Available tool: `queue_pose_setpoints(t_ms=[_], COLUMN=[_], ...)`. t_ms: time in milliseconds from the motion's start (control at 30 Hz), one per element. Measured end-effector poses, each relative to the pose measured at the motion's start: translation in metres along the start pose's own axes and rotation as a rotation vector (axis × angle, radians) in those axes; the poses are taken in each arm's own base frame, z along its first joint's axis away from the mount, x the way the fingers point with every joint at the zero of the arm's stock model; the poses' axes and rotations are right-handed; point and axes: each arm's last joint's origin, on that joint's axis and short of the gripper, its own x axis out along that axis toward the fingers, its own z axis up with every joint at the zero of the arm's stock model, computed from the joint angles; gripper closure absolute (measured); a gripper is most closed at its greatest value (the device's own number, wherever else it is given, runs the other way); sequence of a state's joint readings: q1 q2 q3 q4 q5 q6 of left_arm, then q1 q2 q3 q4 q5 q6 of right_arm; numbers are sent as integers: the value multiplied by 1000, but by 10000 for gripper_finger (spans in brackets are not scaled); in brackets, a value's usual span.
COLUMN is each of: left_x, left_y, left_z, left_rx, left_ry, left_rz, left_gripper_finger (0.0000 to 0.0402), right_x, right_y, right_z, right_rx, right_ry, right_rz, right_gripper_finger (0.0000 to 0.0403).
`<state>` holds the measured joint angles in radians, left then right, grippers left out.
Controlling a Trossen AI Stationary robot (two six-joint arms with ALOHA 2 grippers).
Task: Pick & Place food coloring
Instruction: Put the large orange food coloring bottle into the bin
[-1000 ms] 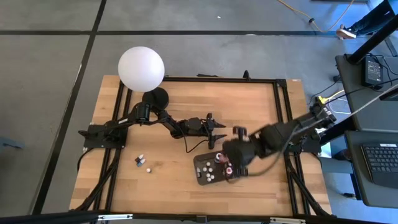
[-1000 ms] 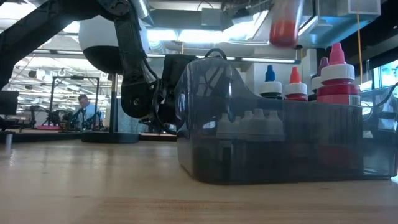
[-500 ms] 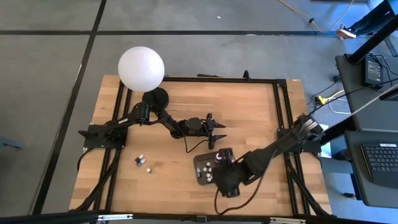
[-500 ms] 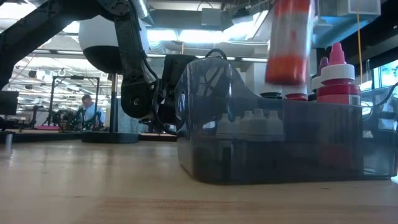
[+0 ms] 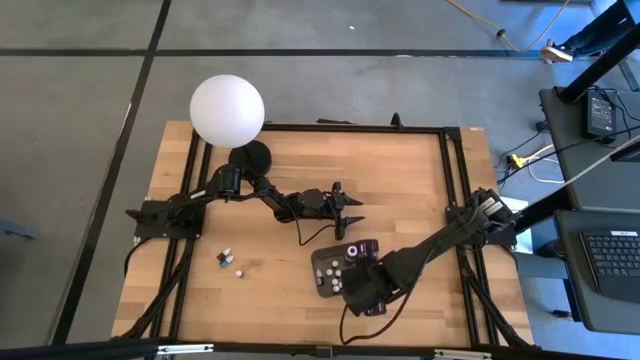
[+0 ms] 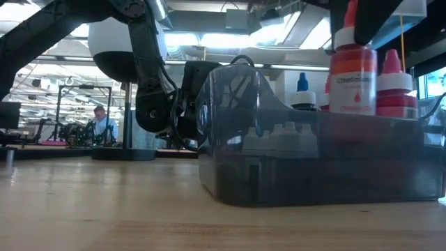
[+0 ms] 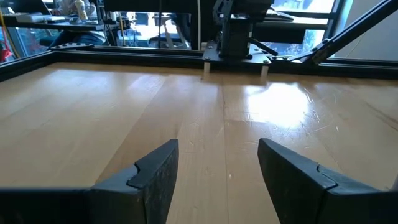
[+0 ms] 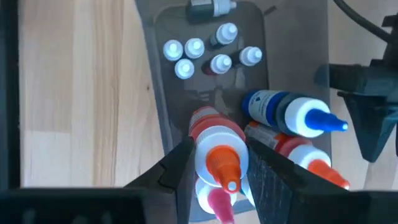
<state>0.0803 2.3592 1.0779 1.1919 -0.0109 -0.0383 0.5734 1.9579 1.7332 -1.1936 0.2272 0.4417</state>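
A dark grey tray (image 5: 324, 272) near the table's front edge holds several food coloring bottles (image 8: 211, 53): small white-capped ones standing, and a blue-tipped one (image 8: 292, 115) standing. My right gripper (image 8: 219, 152) is above the tray, pointing down, shut on a red-orange bottle (image 6: 352, 77) with a white cap and an orange tip. Its lower end reaches the tray's rim (image 6: 300, 115). My left gripper (image 7: 217, 171) stands open and level over bare wood at mid-table (image 5: 350, 213), holding nothing. My right gripper pinches the red-orange bottle between its two fingers at the white cap (image 8: 202, 149), near the top. The fingers come from above, pointing steeply down. The bottle hangs upright, tip up. The tray wall hides its bottom, so I cannot tell whether it rests on the tray.
A big white globe lamp (image 5: 227, 110) on a black base stands at the far left corner. Three tiny bottles (image 5: 230, 262) lie on the wood left of the tray. A black frame (image 5: 452, 200) borders the table. Bare wood lies between tray and far edge.
My right gripper has come down and toward the table's near edge with the red-orange bottle, ending over the tray's near part. The bottle has sunk from high above the tray to rim level and stays upright.
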Motion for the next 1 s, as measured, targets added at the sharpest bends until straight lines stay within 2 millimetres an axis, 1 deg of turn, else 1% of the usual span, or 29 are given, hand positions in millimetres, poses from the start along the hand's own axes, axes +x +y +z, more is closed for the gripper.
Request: queue_pose_setpoints(t_ms=[200,267,400,600,700,1000], left_x=[0,0,0,0,0,0], left_y=[0,0,0,0,0,0], left_z=[0,0,0,0,0,-1], left_rx=[0,0,0,0,0,0], left_ry=[0,0,0,0,0,10], left_rz=[0,0,0,0,0,0], left_gripper_finger=[185,185,185,185,185,185], right_x=[0,2,12,33,38,40], right_y=[2,2,-3,-12,-15,-19], right_z=[1,1,-1,-4,-5,-5], right_rx=[-2,-3,4,4,1,-33], right_ry=[-16,-20,-9,5,17,25], right_rz=[10,-3,-24,-50,-61,-63], right_gripper_finger=[275,275,275,275,274,270])
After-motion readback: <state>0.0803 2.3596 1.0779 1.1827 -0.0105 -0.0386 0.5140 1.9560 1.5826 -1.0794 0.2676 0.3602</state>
